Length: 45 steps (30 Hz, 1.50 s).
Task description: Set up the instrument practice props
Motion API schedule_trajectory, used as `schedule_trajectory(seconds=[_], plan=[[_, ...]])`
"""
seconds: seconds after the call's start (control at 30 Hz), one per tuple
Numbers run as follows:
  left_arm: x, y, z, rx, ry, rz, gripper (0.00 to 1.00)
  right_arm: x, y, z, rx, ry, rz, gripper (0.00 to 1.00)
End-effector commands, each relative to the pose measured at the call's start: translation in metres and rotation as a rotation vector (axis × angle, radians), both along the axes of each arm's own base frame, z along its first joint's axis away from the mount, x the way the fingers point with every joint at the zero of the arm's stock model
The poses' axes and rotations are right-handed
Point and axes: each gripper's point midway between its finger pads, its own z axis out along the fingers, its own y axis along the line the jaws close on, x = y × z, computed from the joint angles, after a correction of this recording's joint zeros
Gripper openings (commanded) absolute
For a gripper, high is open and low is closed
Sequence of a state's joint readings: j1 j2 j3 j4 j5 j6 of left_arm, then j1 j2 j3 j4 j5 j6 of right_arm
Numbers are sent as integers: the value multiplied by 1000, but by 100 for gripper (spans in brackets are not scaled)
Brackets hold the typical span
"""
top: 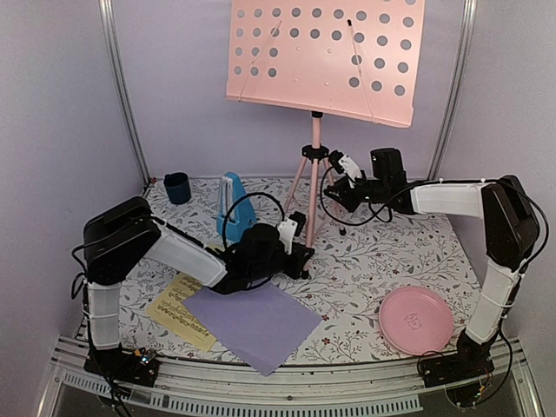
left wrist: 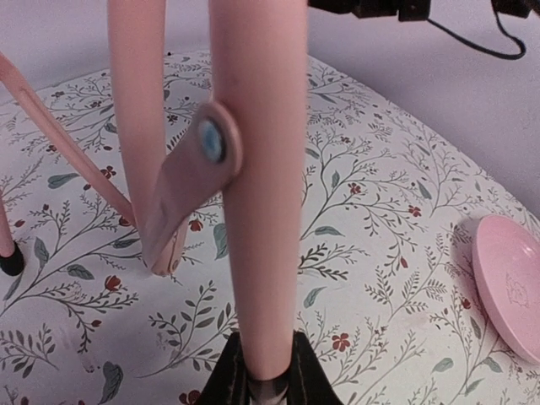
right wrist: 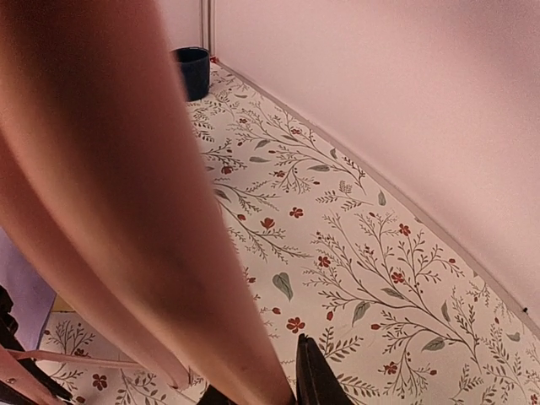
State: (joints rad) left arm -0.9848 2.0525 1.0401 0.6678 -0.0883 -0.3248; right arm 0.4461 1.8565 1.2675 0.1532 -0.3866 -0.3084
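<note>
Far left by the back wall, a small dark blue cup (top: pixel 177 187). Beside it, the blue pyramid metronome (top: pixel 234 204), upright. Nearer, the yellow music sheet (top: pixel 176 310) flat on the floral tabletop (top: pixel 373 261), partly under the lavender music sheet (top: pixel 252 326). At centre, the left gripper (top: pixel 303 248), clenched on a lower leg of the pink tripod music stand (top: pixel 315 130) (perforated desk high above, bare of sheets). Just right, the right gripper (top: pixel 334 189) closed on an upper leg. Far right, a round pink plate (top: pixel 417 320). Probably light, stiff, top-heavy, slick tubing; best held low on legs or pole, not by the desk.
</note>
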Motion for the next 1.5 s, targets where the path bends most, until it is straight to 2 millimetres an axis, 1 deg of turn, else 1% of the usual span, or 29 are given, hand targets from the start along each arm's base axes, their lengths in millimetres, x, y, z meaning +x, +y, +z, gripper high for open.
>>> schedule_trajectory(seconds=[0.0, 0.07, 0.2, 0.27, 0.53, 0.7, 0.9, 1.03, 1.1, 1.17, 1.3, 1.47], plan=[[-36, -4, -6, 58, -1, -59, 0, 9, -40, 12, -38, -7, -174, 0], [-38, 1, -9, 71, 2, -50, 0, 7, -47, 14, -57, -13, -203, 0], [-39, 13, -16, 92, 10, -19, 0, -1, -64, 2, -114, 9, -262, 0], [-41, 15, -20, 101, 18, -22, 0, -5, -72, -2, -139, 15, -292, 0], [-60, 23, -43, 140, 74, -38, 0, -15, -104, -25, -239, 76, -422, 0], [-64, 28, -51, 150, 93, -34, 0, -25, -123, -27, -272, 82, -500, 0], [-66, 28, -62, 168, 110, -31, 0, -40, -133, -33, -295, 99, -535, 0], [-67, 27, -69, 173, 128, -35, 0, -46, -142, -44, -323, 114, -571, 0], [-67, 26, -72, 179, 129, -38, 0, -44, -145, -46, -335, 107, -595, 0], [-63, 25, -75, 193, 124, -34, 0, -39, -145, -42, -327, 83, -613, 0], [-50, 24, -78, 203, 117, -25, 0, -21, -140, -24, -302, 17, -631, 0], [-23, 31, -76, 221, 91, 2, 0, 9, -127, 2, -294, -78, -618, 0]])
